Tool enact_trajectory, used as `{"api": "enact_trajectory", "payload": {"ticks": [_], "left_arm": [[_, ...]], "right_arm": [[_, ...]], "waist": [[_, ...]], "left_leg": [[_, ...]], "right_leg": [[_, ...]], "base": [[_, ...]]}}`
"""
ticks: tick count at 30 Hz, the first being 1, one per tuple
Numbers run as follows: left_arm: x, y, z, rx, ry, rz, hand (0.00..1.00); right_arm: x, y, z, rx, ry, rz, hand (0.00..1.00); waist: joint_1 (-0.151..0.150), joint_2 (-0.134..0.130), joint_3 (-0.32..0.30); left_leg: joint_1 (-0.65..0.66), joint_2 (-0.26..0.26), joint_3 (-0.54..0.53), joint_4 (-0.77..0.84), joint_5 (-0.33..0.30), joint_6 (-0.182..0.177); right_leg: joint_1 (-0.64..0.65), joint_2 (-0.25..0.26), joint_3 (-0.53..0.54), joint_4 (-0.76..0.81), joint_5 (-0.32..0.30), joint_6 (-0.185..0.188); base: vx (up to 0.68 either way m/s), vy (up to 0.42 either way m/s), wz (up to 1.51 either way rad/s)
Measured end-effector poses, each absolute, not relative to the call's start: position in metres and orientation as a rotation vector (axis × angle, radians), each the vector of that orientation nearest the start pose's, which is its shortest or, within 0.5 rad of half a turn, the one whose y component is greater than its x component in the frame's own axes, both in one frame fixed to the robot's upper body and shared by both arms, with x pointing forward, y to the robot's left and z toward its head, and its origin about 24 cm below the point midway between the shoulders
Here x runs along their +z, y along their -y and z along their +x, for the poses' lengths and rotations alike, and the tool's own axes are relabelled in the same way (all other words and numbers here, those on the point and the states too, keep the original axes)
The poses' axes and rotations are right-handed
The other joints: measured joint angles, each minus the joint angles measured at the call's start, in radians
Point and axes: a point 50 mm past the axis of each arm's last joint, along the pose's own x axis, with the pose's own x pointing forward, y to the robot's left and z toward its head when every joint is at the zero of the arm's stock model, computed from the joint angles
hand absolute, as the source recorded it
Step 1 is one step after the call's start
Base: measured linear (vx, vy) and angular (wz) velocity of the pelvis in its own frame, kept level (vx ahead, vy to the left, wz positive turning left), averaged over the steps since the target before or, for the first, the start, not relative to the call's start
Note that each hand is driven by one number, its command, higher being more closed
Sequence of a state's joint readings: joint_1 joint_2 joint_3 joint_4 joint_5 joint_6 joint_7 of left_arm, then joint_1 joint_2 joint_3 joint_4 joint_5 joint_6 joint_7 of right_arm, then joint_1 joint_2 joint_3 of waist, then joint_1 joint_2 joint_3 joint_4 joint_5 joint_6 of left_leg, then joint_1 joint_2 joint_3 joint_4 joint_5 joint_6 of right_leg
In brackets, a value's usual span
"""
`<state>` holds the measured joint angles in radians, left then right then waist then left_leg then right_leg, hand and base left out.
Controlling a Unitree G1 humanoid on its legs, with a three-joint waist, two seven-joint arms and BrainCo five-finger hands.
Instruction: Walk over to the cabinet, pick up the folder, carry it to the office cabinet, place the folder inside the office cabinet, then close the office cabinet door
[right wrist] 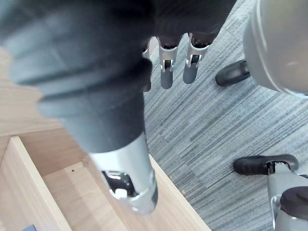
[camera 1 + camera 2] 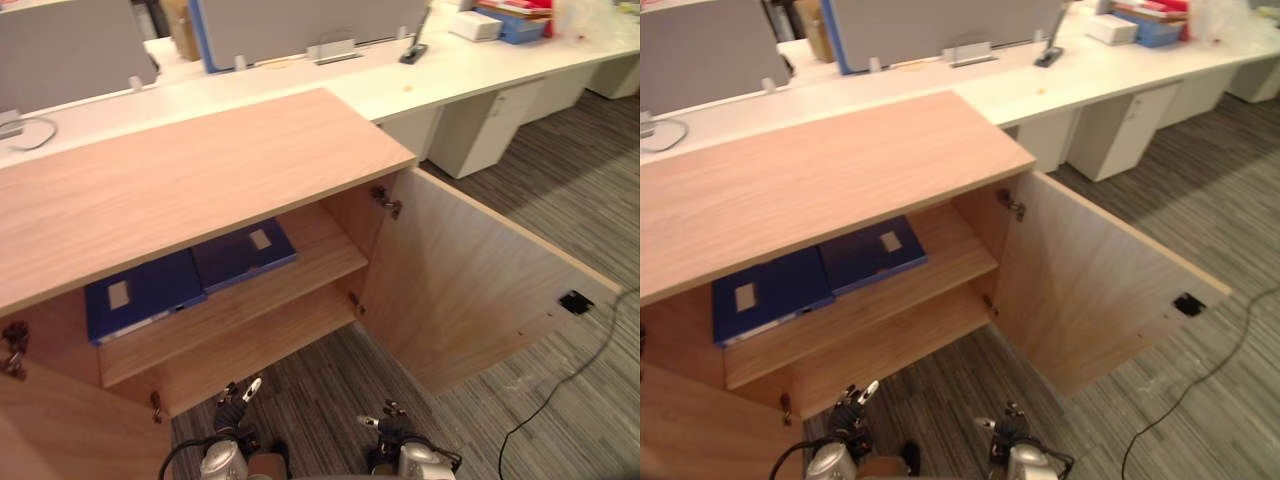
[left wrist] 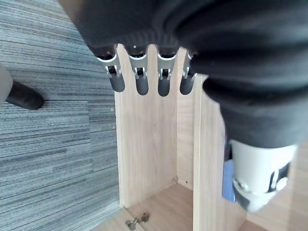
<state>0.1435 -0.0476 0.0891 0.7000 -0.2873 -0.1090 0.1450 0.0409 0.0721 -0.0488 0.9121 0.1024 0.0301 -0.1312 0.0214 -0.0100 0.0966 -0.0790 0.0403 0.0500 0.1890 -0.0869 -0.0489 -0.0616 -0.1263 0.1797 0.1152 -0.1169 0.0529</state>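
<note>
The office cabinet [image 2: 180,180] is standing with both doors open: the right door [image 2: 470,290] is swinging wide out over the grey striped carpet [image 2: 560,200], and the left door [image 2: 60,430] is showing at the lower edge of the head view. Two dark blue folders are lying flat on the upper shelf [image 2: 320,265], side by side and touching, the left folder [image 2: 140,295] nearer the shelf's front edge and the right folder [image 2: 240,255] set a little further back, each bearing a pale label. The left hand [image 2: 236,405] and the right hand [image 2: 390,425] are hanging low in front of the cabinet, above the carpet and apart from each other. Both are holding nothing, with their fingers [image 3: 139,82] straight and relaxed. A long white desk [image 2: 440,70] is running behind the cabinet.
</note>
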Motion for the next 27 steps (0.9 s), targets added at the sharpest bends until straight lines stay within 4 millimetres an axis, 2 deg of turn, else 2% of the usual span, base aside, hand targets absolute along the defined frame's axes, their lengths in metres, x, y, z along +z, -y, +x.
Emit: {"api": "enact_trajectory", "payload": {"ticks": [4,5,6,7,8,9,10,14,18,20,27], "left_arm": [[-0.127,-0.159,0.143,0.358,-0.753,-0.283,0.00],[-0.128,-0.159,0.141,0.359,-0.764,-0.283,0.00],[-0.128,-0.159,0.142,0.358,-0.761,-0.284,0.00],[-0.126,-0.159,0.145,0.355,-0.752,-0.285,0.00],[-0.125,-0.159,0.148,0.353,-0.746,-0.285,0.00],[-0.124,-0.158,0.152,0.347,-0.738,-0.286,0.00],[-0.123,-0.158,0.156,0.339,-0.729,-0.288,0.00],[-0.125,-0.160,0.153,0.355,-0.738,-0.293,0.00],[-0.129,-0.167,0.141,0.374,-0.774,-0.271,0.00],[-0.132,-0.171,0.134,0.390,-0.794,-0.255,0.00],[-0.128,-0.182,0.140,0.430,-0.776,-0.237,0.00]], "right_arm": [[-0.143,0.141,0.141,-0.257,-0.946,0.167,0.00],[-0.141,0.143,0.145,-0.282,-0.925,0.197,0.00],[-0.140,0.144,0.146,-0.292,-0.919,0.203,0.00],[-0.139,0.147,0.147,-0.315,-0.909,0.220,0.00],[-0.139,0.148,0.148,-0.337,-0.904,0.234,0.00],[-0.138,0.153,0.149,-0.382,-0.895,0.246,0.00],[-0.138,0.158,0.149,-0.417,-0.890,0.256,0.00],[-0.136,0.168,0.152,-0.486,-0.875,0.270,0.00],[-0.135,0.173,0.156,-0.507,-0.870,0.269,0.00],[-0.135,0.176,0.157,-0.525,-0.864,0.276,0.00],[-0.130,0.181,0.167,-0.542,-0.833,0.293,0.00]], "waist": [[0.003,-0.002,0.001],[0.008,0.002,0.000],[0.008,0.002,-0.003],[0.009,0.002,-0.006],[0.008,0.003,-0.006],[0.000,0.006,-0.006],[-0.011,0.009,-0.007],[-0.010,0.007,-0.010],[-0.006,0.009,-0.012],[-0.005,0.009,-0.012],[-0.001,0.019,-0.006]], "left_leg": [[0.067,0.025,0.120,-0.010,0.003,0.012],[0.099,0.050,0.185,-0.008,-0.006,0.001],[0.103,0.057,0.200,-0.002,-0.009,-0.003],[0.101,0.070,0.218,0.010,-0.017,-0.013],[0.102,0.075,0.226,0.013,-0.019,-0.017],[0.109,0.080,0.236,0.009,-0.021,-0.020],[0.120,0.085,0.242,0.000,-0.021,-0.019],[0.161,0.084,0.276,-0.029,-0.026,-0.022],[0.148,0.100,0.291,-0.027,-0.028,-0.022],[0.149,0.108,0.292,-0.018,-0.033,-0.030],[0.132,0.180,0.313,0.086,-0.092,-0.065]], "right_leg": [[-0.013,0.003,0.037,0.027,0.048,-0.012],[-0.031,-0.018,-0.041,0.068,0.068,-0.014],[-0.051,-0.030,-0.101,0.096,0.081,-0.003],[-0.078,-0.041,-0.217,0.143,0.091,0.008],[-0.088,-0.046,-0.284,0.162,0.091,0.007],[-0.092,-0.050,-0.368,0.176,0.088,0.000],[-0.083,-0.048,-0.392,0.173,0.087,-0.003],[-0.055,-0.044,-0.448,0.139,0.088,-0.006],[-0.023,-0.010,-0.444,0.023,0.157,-0.006],[-0.006,0.005,-0.443,-0.008,0.173,-0.008],[0.015,0.080,-0.394,-0.065,0.199,-0.028]], "base": [[0.07,0.032,-0.88],[0.12,0.004,-1.02],[0.15,-0.005,-1.04],[0.15,-0.031,-0.54],[0.16,-0.063,-0.47],[0.16,-0.084,-0.24],[0.11,-0.064,-0.12],[0.02,-0.011,-0.17],[-0.04,0.014,-0.16],[-0.03,-0.023,-0.10],[0.00,-0.049,-0.24]]}}
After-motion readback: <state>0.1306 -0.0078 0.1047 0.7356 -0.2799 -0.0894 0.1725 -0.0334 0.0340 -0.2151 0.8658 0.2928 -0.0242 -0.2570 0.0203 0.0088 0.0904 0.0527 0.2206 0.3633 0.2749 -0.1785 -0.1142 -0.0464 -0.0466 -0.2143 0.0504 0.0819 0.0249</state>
